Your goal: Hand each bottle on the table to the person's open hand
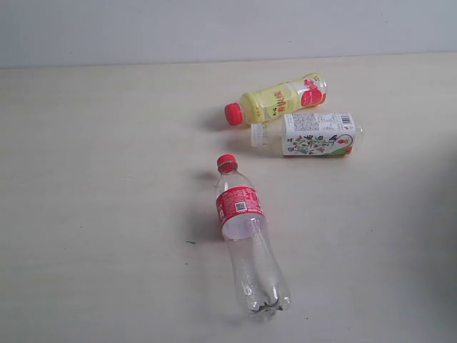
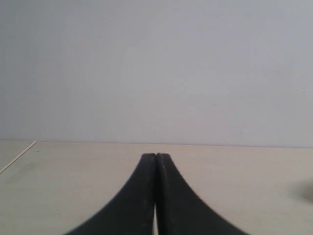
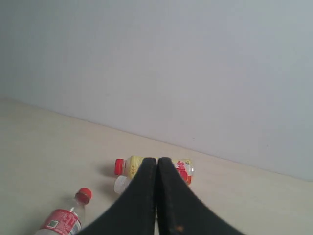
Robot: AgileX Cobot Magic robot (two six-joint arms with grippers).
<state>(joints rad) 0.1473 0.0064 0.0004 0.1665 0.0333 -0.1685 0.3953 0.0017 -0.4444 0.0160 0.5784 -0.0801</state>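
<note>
Pale table (image 1: 86, 214), clear bottle (image 1: 250, 243), yellow bottle (image 1: 275, 100), floral bottle (image 1: 310, 133), all lying

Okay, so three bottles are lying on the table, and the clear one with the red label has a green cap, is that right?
Not quite. On the clear bottle with the red label the cap is red, not green, as the exterior view shows. The rest holds: three bottles lie on the table, the others being the yellow bottle and the floral-label bottle.

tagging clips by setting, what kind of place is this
Likely a robot test bench, not a home: a plain pale table against a blank wall, with a clear bottle, a yellow bottle and a white bottle lying on it.
</note>
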